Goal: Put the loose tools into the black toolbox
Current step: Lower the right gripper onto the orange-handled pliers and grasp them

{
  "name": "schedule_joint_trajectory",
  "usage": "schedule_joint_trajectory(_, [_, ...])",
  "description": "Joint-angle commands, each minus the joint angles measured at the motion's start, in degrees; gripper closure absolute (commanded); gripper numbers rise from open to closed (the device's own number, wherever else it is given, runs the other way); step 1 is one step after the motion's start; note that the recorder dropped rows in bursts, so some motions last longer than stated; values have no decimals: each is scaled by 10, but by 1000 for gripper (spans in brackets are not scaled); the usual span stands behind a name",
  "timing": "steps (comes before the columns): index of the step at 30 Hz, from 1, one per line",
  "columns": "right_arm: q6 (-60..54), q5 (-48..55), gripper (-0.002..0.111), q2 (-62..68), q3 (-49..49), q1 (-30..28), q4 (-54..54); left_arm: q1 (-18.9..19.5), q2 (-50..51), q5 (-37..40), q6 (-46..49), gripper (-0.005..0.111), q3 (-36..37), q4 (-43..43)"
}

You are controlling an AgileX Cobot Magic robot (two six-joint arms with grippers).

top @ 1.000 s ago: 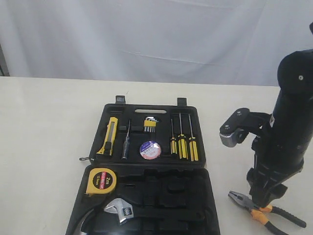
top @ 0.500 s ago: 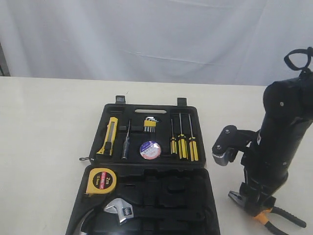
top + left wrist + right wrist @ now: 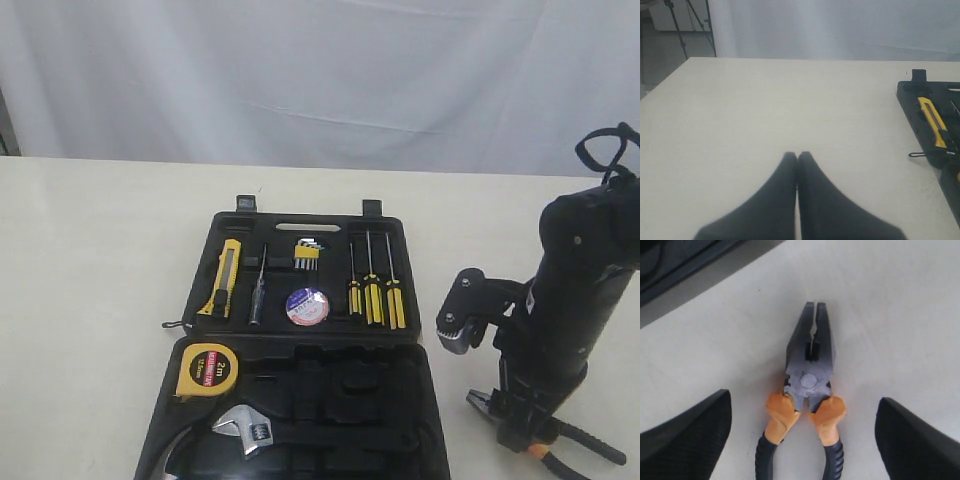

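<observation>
Nearest, at the lower right of the exterior view, the steel pliers (image 3: 810,365) lie slightly open on the tabletop (image 3: 90,250), outside the black toolbox (image 3: 350,400) and to its right. The right arm (image 3: 570,300) stands over them. The right jaws are spread wide, one on either side of the orange-black handles, touching neither and holding nothing. In the open toolbox's near half sit the silver adjustable wrench (image 3: 245,430) and, behind it, the yellow tape measure (image 3: 207,370). In the far half lie the yellow-black utility knife (image 3: 220,280), the small white-faced tape roll (image 3: 307,306), the yellow-handled screwdrivers (image 3: 375,295) and the hex keys (image 3: 307,252). The left jaws are pressed together, empty, above bare tabletop.
</observation>
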State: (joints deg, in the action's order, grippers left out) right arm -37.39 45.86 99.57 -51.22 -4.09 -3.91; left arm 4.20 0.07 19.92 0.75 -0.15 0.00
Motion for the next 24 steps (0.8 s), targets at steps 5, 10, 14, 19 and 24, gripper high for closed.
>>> schedule_joint_trajectory(5, [-3,-19,33,26,2,-4,-16,-3,-1,-3,-3,107,1,0])
schedule_joint_trajectory(10, [5,-19,34,54,2,-4,-17,-3,-1,-3,-3,107,1,0])
schedule_joint_trajectory(14, [5,-12,39,67,2,-4,-17,-3,-1,-3,-3,107,1,0])
schedule_joint_trajectory(19, [5,2,48,76,2,-4,-17,-3,-1,-3,-3,107,1,0])
schedule_joint_trajectory(24, [23,-2,76,74,2,-4,-17,-3,-1,-3,-3,107,1,0])
